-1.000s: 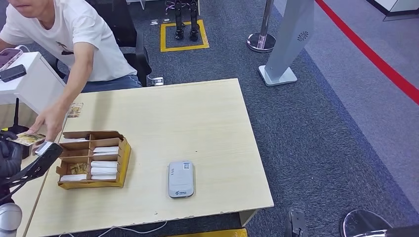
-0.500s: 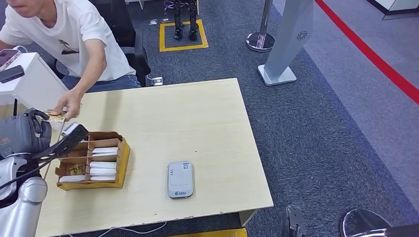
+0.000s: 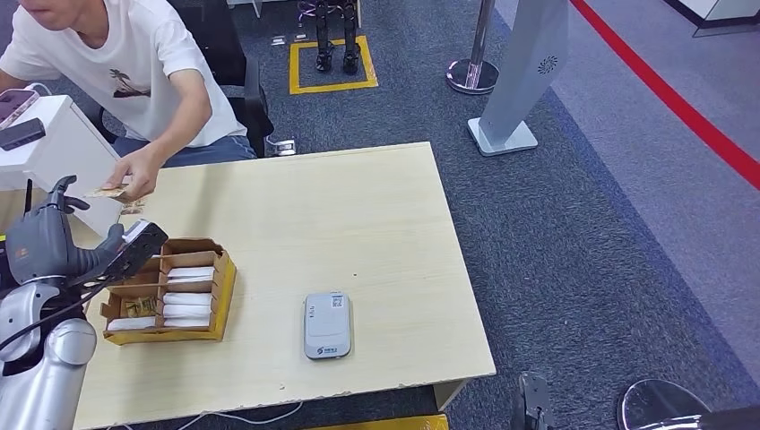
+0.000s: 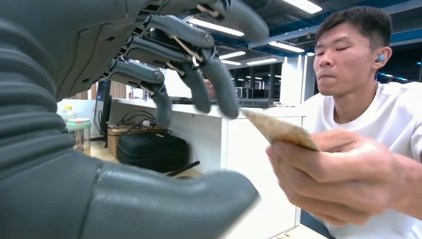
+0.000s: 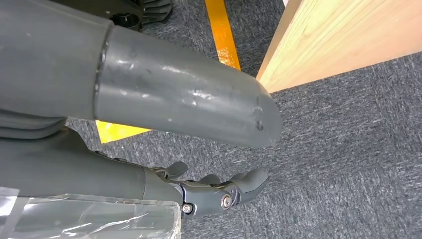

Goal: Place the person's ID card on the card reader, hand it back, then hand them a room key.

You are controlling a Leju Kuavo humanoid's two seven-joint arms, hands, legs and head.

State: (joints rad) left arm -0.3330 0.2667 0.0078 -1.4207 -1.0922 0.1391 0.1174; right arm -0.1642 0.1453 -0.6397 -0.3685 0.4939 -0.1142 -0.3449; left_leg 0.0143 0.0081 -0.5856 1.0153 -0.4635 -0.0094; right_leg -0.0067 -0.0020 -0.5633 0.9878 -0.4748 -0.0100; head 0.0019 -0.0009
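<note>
The ID card [image 3: 107, 191] has just been handed back: a second ago the person's hand [image 3: 136, 170] was down at the tabletop [image 3: 358, 224] edge beside the cardboard box [image 3: 166, 288], and now it is lifted above that box's far corner, drawing the card away, while the robot's left hand [image 3: 49, 237] has risen beside the box with fingers [image 4: 219, 89] apart, holding nothing. The card, thin, tan and patterned, sits pinched in the person's fingers just clear of the robot's fingertips, well apart from the grey card reader [image 3: 327, 324]. The right hand [image 5: 219, 191] hangs near the floor, fingers loosely curled, empty.
</note>
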